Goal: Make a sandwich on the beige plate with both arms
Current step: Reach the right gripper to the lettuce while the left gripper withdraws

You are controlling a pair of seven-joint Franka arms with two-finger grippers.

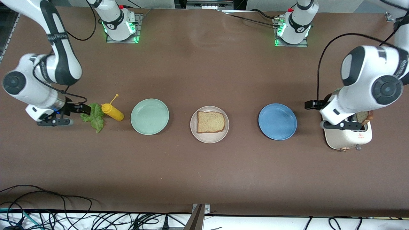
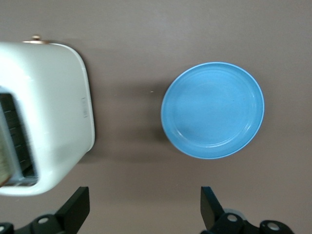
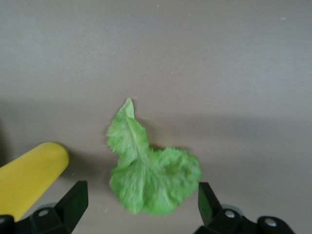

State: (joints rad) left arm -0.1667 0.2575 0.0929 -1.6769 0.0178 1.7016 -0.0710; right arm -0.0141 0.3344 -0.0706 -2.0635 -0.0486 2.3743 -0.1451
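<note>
One brown-crusted bread slice [image 1: 210, 122] lies flat on the beige plate [image 1: 209, 139] at the table's middle. A second slice [image 1: 364, 117] sticks up out of the white toaster [image 1: 348, 138] at the left arm's end. The green lettuce leaf [image 1: 95, 118] [image 3: 146, 175] lies on the table at the right arm's end. My right gripper [image 1: 83, 109] [image 3: 141, 204] hangs open well above the table, still short of the leaf, not touching it. My left gripper [image 1: 312, 104] [image 2: 145, 204] is open and empty over bare table between the toaster [image 2: 44, 112] and the blue plate [image 2: 213, 109].
A yellow squeeze bottle [image 1: 112, 111] [image 3: 29, 178] lies on its side right beside the lettuce. A mint-green plate [image 1: 149, 116] and a blue plate [image 1: 277, 121] flank the beige plate, both holding nothing. Cables run along the table edge nearest the front camera.
</note>
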